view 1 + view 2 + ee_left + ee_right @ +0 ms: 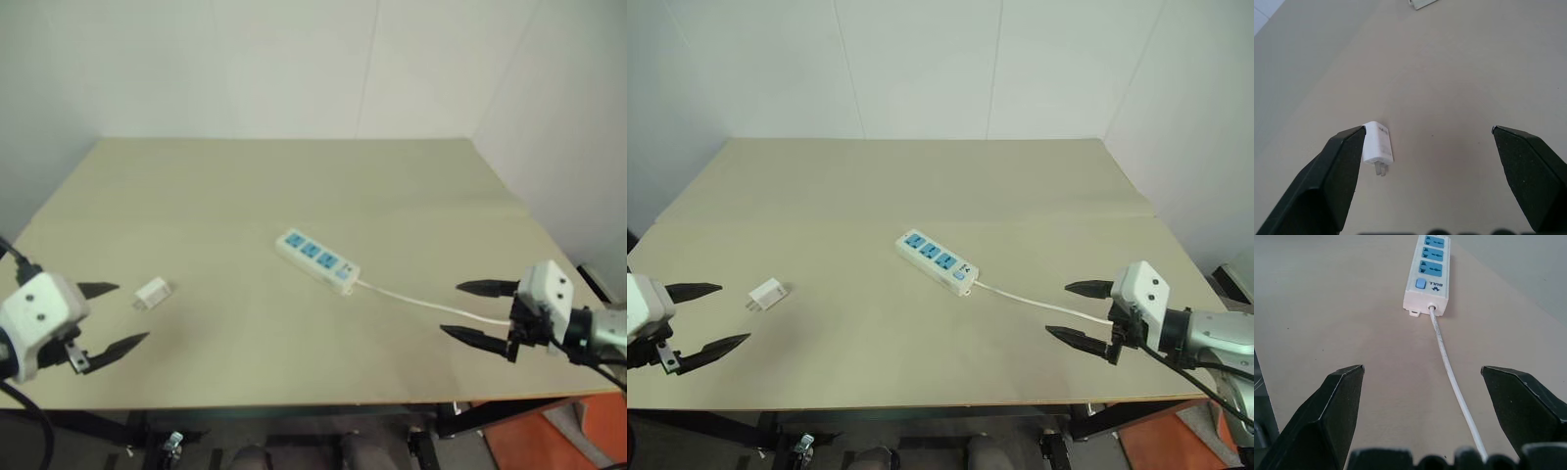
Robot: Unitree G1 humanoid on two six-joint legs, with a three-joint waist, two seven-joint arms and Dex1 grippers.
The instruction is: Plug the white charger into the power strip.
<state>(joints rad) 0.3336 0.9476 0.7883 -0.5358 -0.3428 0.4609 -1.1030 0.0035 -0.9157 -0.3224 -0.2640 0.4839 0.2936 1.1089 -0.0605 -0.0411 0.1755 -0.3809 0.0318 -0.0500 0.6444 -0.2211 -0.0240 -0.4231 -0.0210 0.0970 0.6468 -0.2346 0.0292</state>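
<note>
— Right, head views first. What's listed on the table [294, 176]?

— Item one: the power strip [317, 259], white with three blue sockets, lying flat at a slant near the middle of the surface. Its cord [431, 304] leaves the switch end and trails toward the right part of the near edge. Item two: the white charger [151, 293], lying on its side toward the left part of the near edge, well apart from the strip, unplugged.

— And the claws?

— Left gripper [112, 316] hovers at the near left corner, fingers spread, nothing between them, charger just beyond. Right gripper [478, 311] hovers at the near right corner, also spread wide and empty, with the cord running near its fingers.

— Left wrist view?

— Both black fingers [1337, 171] stand wide apart. The charger [1376, 144] lies on the surface just beside one fingertip, prongs facing the camera; whether they touch I cannot tell. One end of the strip [1422, 3] shows far beyond.

— Right wrist view?

— Fingers [1337, 406] wide apart. The cord [1449, 372] runs between them up to the strip [1429, 274], switch end nearest, blue button beside the sockets.
</note>
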